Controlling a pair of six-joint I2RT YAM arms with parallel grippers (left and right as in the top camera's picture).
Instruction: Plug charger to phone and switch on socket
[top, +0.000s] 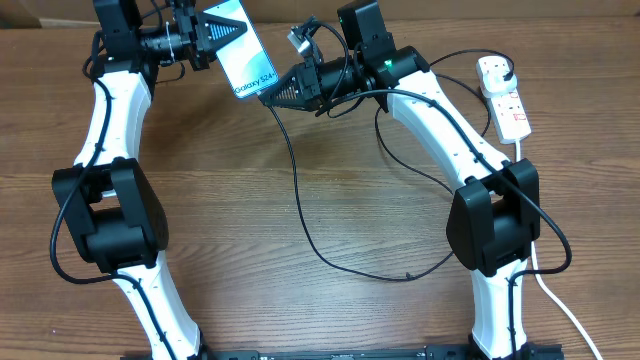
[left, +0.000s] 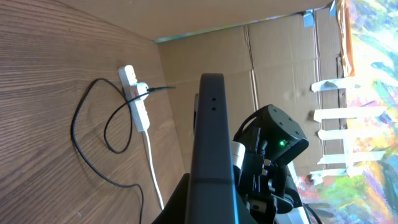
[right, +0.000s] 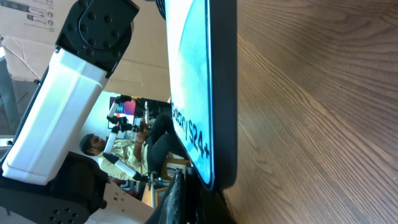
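Above the table (top: 250, 300), left claw (top: 226, 33) pinches phone (top: 248, 62); right claw (top: 270, 97) pinches charging cable's plug.

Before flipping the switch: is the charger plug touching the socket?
Touching. The left wrist view shows the white charger plug seated in an outlet of the white socket, with no gap between them. The overhead view shows the same.
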